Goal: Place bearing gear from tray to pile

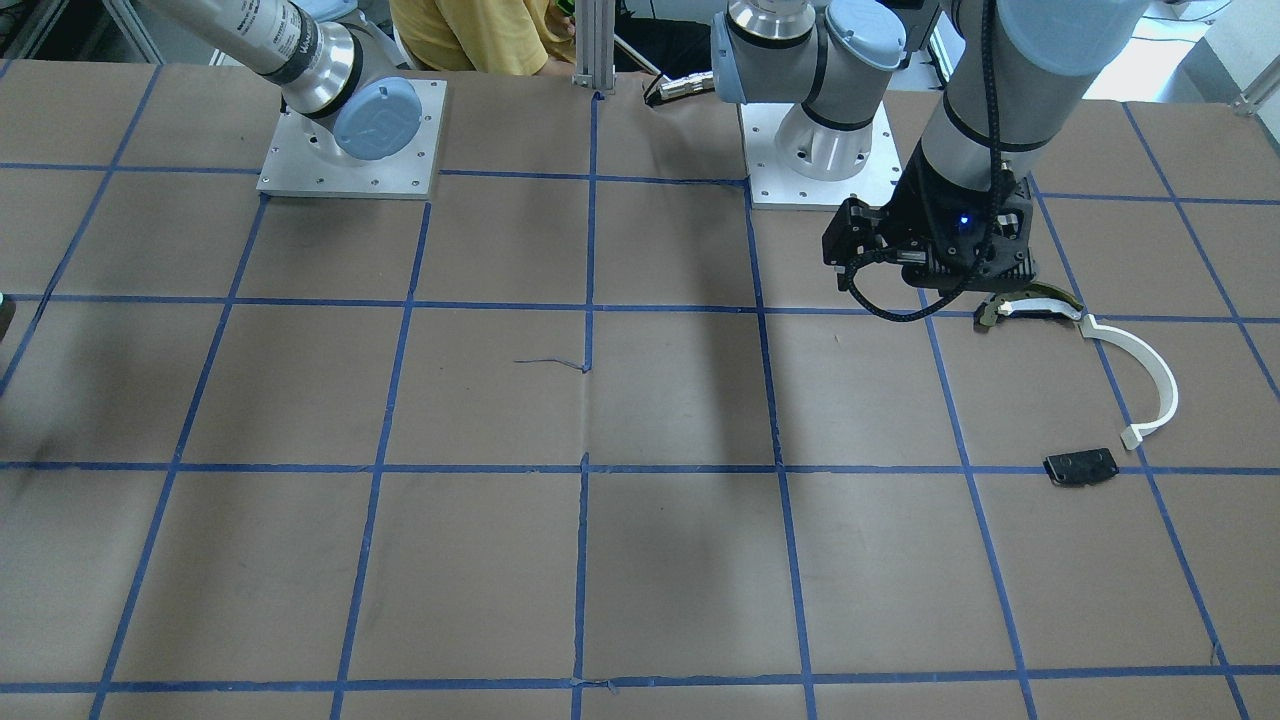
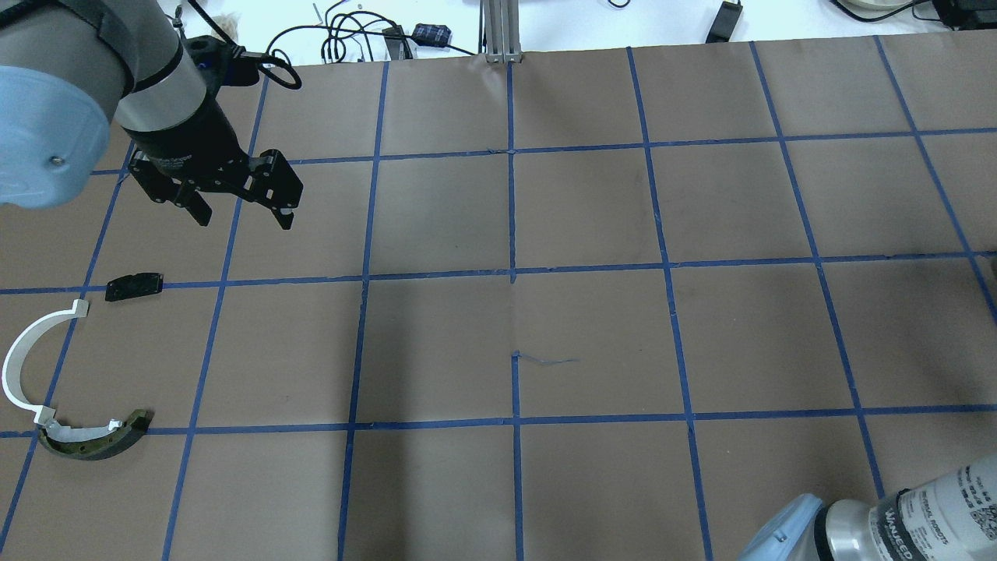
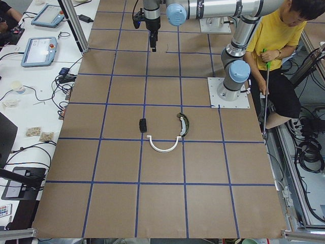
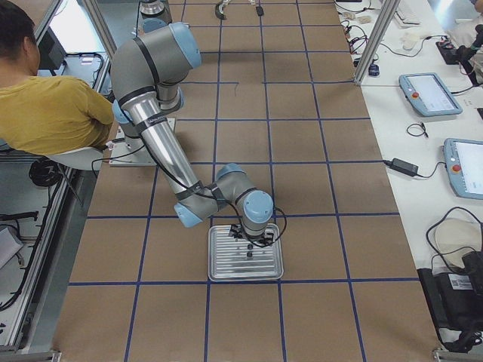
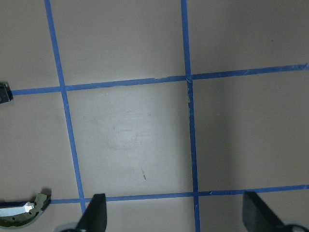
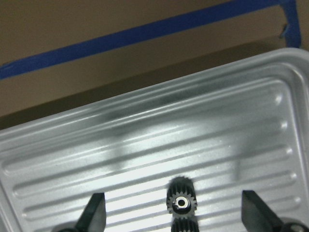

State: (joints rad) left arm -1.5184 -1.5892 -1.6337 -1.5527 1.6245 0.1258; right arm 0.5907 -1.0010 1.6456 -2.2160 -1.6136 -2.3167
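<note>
A small dark bearing gear [image 6: 181, 200] lies in the ribbed metal tray [image 6: 251, 96], with a second gear [image 6: 182, 226] right below it. My right gripper [image 6: 175, 217] hangs open just above them, one finger on each side; it also shows over the tray [image 4: 226, 270] in the exterior right view. The pile holds a white curved strip [image 2: 22, 366], a dark yellowish curved piece [image 2: 97, 442] and a flat black plate [image 2: 134, 286]. My left gripper [image 2: 245, 220] is open and empty, raised beyond the pile towards the table's middle.
Brown paper with a blue tape grid covers the table [image 2: 592, 335]. A person in a yellow shirt [image 4: 53, 113] sits behind the robot bases. Cables and tablets lie on the side bench [image 4: 430, 94].
</note>
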